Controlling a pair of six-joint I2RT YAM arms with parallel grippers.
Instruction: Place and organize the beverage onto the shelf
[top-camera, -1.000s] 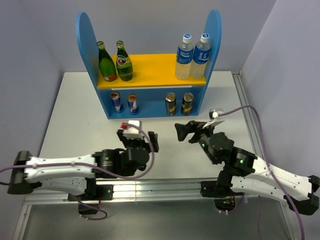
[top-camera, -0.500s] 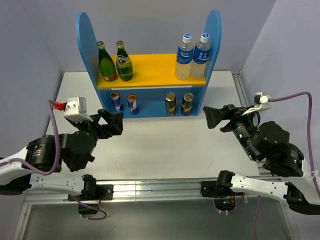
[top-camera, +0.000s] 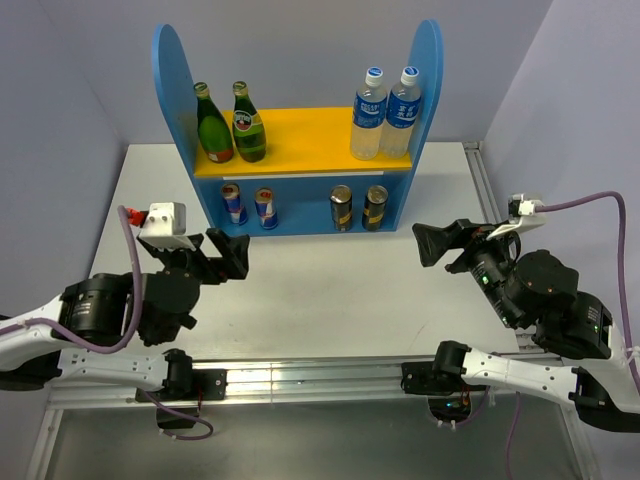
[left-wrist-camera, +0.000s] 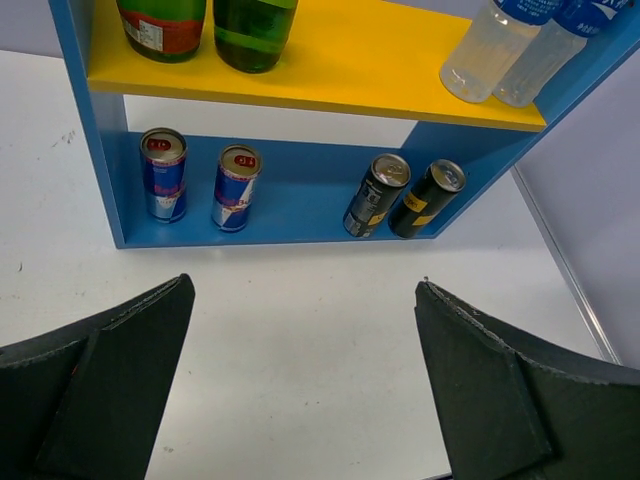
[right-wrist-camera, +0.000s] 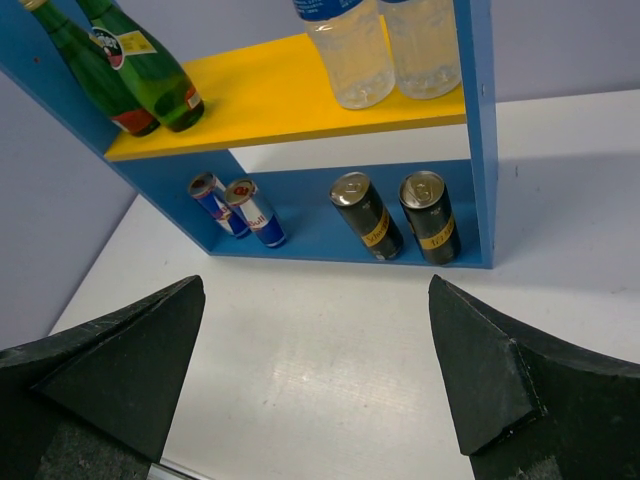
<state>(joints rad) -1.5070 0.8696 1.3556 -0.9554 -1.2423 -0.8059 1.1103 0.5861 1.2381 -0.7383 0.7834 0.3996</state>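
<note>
The blue shelf (top-camera: 170, 80) stands at the far side of the table. Two green bottles (top-camera: 213, 125) stand upright at the left of its yellow upper board (top-camera: 305, 135). On the lower level stand two blue-and-silver cans (top-camera: 232, 204) at the left and two dark brown-gold cans (top-camera: 341, 208) at the right. The cans also show in the left wrist view (left-wrist-camera: 163, 172) and the right wrist view (right-wrist-camera: 366, 214). My left gripper (top-camera: 232, 255) is open and empty, raised at the left. My right gripper (top-camera: 432, 243) is open and empty, raised at the right. Both point towards the shelf.
Two clear water bottles with blue labels (top-camera: 368, 115) stand at the right of the upper board. Grey walls close in the left and right sides. A metal rail (top-camera: 300, 375) runs along the near edge of the table.
Both arms have pulled back from the middle of the table, the left one to the left and the right one to the right, and have risen. Both grippers stay open and empty.
</note>
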